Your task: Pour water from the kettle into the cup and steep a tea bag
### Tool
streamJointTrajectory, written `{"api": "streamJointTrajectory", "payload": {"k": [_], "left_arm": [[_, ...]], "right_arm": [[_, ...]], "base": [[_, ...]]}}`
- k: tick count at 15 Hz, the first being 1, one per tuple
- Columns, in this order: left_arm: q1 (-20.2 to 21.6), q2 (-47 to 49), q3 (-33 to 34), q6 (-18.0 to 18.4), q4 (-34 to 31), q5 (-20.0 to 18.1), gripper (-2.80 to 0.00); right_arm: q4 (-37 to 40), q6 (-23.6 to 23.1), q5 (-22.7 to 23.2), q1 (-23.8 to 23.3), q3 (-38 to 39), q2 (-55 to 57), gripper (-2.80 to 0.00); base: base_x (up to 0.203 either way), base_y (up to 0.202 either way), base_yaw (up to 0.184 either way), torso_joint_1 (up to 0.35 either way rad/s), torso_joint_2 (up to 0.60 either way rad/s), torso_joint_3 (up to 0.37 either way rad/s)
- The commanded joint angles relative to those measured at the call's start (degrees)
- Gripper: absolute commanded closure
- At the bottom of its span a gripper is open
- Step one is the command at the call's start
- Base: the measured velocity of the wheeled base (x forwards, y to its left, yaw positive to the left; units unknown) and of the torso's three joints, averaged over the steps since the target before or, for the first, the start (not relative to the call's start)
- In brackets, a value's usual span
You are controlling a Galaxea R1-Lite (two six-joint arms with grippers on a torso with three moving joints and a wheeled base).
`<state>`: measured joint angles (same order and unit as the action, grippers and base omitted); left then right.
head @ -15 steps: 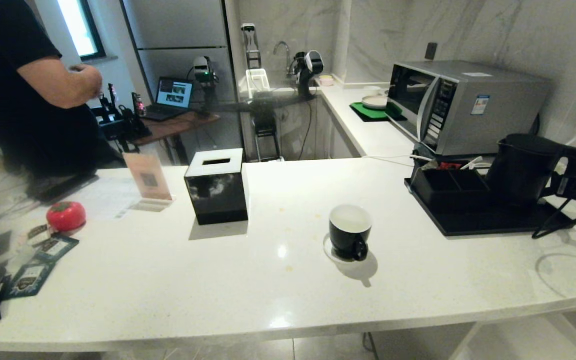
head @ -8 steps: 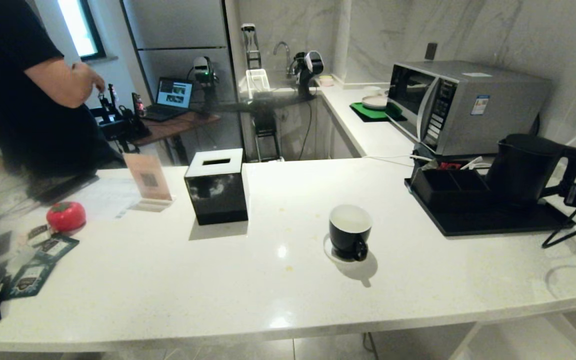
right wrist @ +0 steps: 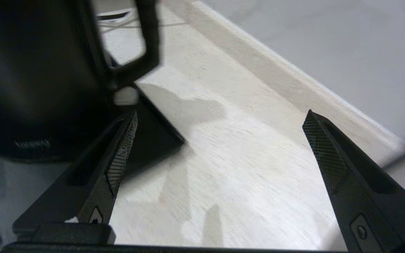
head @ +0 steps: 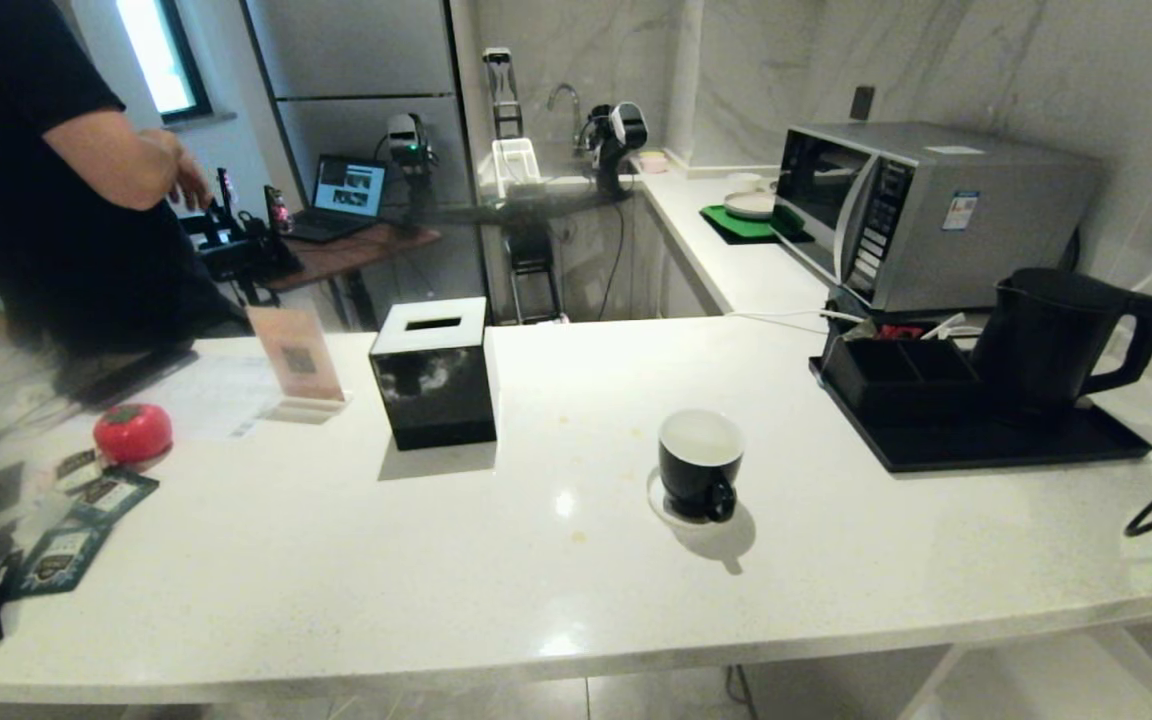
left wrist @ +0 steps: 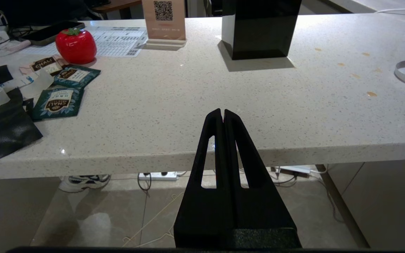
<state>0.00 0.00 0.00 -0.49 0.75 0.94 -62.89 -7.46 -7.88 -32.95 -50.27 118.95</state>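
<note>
A: Where did the kettle (head: 1054,335) stand?

B: On the black tray (head: 986,445) at the right of the white speckled tabletop (head: 556,560), in front of the steel microwave (head: 921,210). It was a matte black tapered jug, its loop handle turned to the robot's right, I'd judge so the right arm could take it side-on.

A: And the right gripper (right wrist: 220,147)?

B: Spread wide and empty, low over the tabletop just beside the handle and the tray's corner. The ribbed pads (right wrist: 120,158) looked made to bite a smooth handle. In the head view only a bit of that arm showed at the right edge.

A: The cup (head: 700,462)?

B: Mid-tabletop on its white saucer (head: 658,500), well apart from the kettle. Round, glossy black outside, white inside, little handle toward the robot. Whether it held water I couldn't tell.

A: The left gripper (left wrist: 223,114)?

B: Pressed closed, holding nothing, parked above the tabletop's near edge.

A: Any tea bag?

B: No loose pyramid bag seen; only flat blue packets (left wrist: 60,102) at the far left, near a red tomato-shaped thing (left wrist: 75,45) and the black tissue box (head: 433,372).
</note>
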Motion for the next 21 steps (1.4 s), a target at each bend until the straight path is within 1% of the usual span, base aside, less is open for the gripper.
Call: {"api": "streamJointTrajectory", "payload": {"k": [1,2,3,5,8,11,12,15,18,21], "left_arm": [[0.0,0.1,0.0,0.0,0.0,0.0,0.00],[0.0,0.1,0.0,0.0,0.0,0.0,0.00],[0.0,0.1,0.0,0.0,0.0,0.0,0.00],[0.0,0.1,0.0,0.0,0.0,0.0,0.00],[0.0,0.1,0.0,0.0,0.0,0.0,0.00],[0.0,0.1,0.0,0.0,0.0,0.0,0.00],[0.0,0.1,0.0,0.0,0.0,0.0,0.00],[0.0,0.1,0.0,0.0,0.0,0.0,0.00],[0.0,0.1,0.0,0.0,0.0,0.0,0.00],[0.0,0.1,0.0,0.0,0.0,0.0,0.00]], "right_arm": [[-1.6,0.0,0.0,-0.8,4.4,-4.3,-2.80],[-2.5,0.1,0.0,-1.1,6.7,-6.0,-2.80],[-3.0,0.1,0.1,-1.3,9.3,-7.9,0.00],[-3.1,0.2,0.2,-2.0,13.4,-11.7,0.00],[-1.4,0.4,0.3,-2.4,17.0,-17.4,0.00],[2.2,0.4,0.4,-2.4,22.4,-24.3,0.00],[3.5,0.4,1.3,-2.4,24.5,-27.2,0.00],[6.7,0.3,7.7,-2.4,32.6,-37.3,0.00],[12.2,0.2,12.8,-1.8,39.9,-48.1,0.00],[19.4,0.1,15.0,1.7,45.5,-59.9,0.00]], "base": [[0.000,0.000,0.000,0.000,0.00,0.000],[0.000,0.000,0.000,0.000,0.00,0.000],[0.000,0.000,0.000,0.000,0.00,0.000],[0.000,0.000,0.000,0.000,0.00,0.000],[0.000,0.000,0.000,0.000,0.00,0.000],[0.000,0.000,0.000,0.000,0.00,0.000],[0.000,0.000,0.000,0.000,0.00,0.000],[0.000,0.000,0.000,0.000,0.00,0.000],[0.000,0.000,0.000,0.000,0.00,0.000],[0.000,0.000,0.000,0.000,0.00,0.000]]}}
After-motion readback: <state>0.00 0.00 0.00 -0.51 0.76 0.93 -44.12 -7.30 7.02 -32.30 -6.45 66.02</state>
